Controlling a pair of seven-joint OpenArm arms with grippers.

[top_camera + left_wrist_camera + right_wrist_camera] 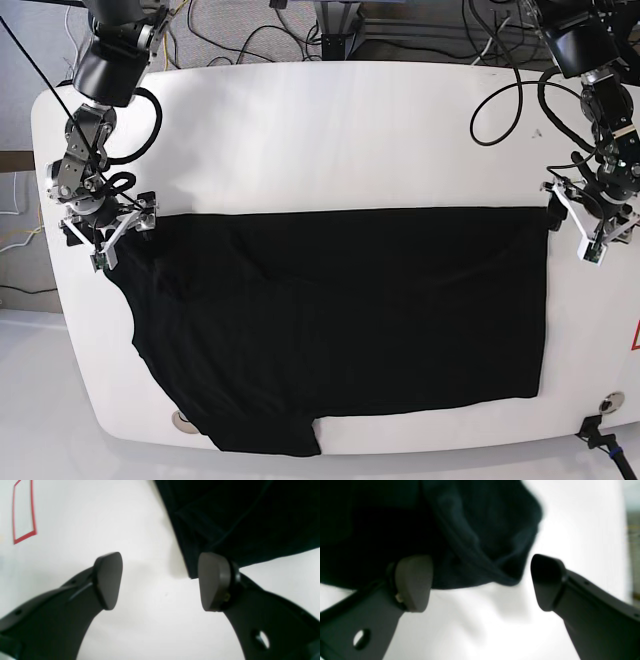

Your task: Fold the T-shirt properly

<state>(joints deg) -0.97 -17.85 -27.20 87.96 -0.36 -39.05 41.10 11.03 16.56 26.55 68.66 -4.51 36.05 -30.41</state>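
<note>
Right now the T-shirt (340, 320) lies spread across the white tabletop (320, 130), black cloth folded along its far edge and reaching nearly from side to side. My left fingers (217, 582) are spread apart over that edge's corner, one pad overlapping the cloth, nothing between them. My right fingers (413, 582) are also released wide, at the opposite corner, where a rumpled flap of the shirt sits between them ungripped.
</note>
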